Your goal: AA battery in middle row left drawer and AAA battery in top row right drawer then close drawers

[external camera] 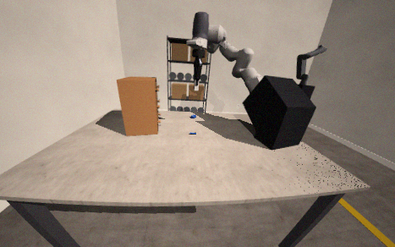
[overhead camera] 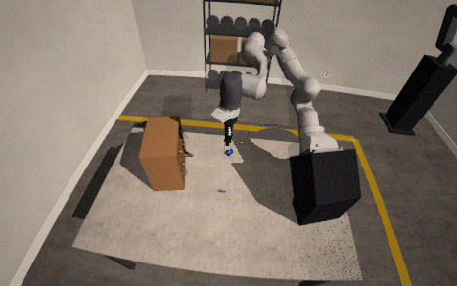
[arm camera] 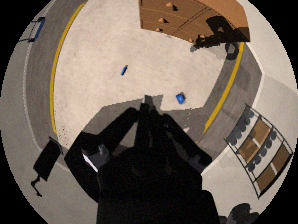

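The brown chest (overhead camera: pixel 161 157) (external camera: pixel 139 106) (arm camera: pixel 150 15) stands upright at the left, its knobbed front towards the gripper. No drawer visibly stands out; part of the front is cut off or in shadow in the wrist view. A small slim blue battery (overhead camera: pixel 221 191) (external camera: pixel 193 133) (arm camera: pixel 124 70) lies on the table; whether AA or AAA I cannot tell. A bulkier blue thing (overhead camera: pixel 229 152) (external camera: pixel 193 116) (arm camera: pixel 180 98) lies farther back; its kind is unclear. My gripper (overhead camera: pixel 227 147) (external camera: pixel 196 88) (arm camera: pixel 146 100) is shut and empty, pointing down high above the table. No second slim battery is visible.
The pale table (overhead camera: pixel 170 230) (external camera: pixel 168 169) carries these things. A large black block (overhead camera: pixel 324 181) (external camera: pixel 280 112) stands at the right by the arm's base. A shelf rack (overhead camera: pixel 239 31) (external camera: pixel 188 62) stands behind the table.
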`<control>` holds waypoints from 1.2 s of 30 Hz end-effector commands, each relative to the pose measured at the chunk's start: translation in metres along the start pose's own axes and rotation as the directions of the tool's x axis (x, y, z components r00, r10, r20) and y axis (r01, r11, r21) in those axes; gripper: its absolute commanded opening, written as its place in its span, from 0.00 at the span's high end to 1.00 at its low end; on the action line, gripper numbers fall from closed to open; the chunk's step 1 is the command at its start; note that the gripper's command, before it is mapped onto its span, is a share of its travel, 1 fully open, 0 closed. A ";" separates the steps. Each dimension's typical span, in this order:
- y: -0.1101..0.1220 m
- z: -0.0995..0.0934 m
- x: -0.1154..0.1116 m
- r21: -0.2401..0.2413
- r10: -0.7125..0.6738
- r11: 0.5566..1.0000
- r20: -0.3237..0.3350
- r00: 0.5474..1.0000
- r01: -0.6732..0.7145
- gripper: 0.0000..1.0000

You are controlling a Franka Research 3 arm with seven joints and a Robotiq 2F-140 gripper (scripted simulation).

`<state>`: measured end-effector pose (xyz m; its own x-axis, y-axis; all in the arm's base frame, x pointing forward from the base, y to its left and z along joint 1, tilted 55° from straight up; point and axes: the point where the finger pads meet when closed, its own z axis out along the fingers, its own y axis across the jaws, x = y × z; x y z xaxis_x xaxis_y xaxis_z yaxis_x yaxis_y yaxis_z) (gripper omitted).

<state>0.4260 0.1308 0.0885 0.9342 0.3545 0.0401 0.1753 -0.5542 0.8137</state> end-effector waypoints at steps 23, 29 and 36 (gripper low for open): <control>0.001 -0.001 0.000 -0.002 -0.015 1.000 0.001 1.000 0.015 1.00; 0.087 -0.058 0.018 -0.010 -0.014 1.000 0.005 1.000 0.014 1.00; 0.126 -0.087 0.018 -0.006 -0.018 1.000 0.006 1.000 0.018 1.00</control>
<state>0.4453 0.1384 0.2219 0.9401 0.3156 0.1289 0.0865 -0.5866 0.8053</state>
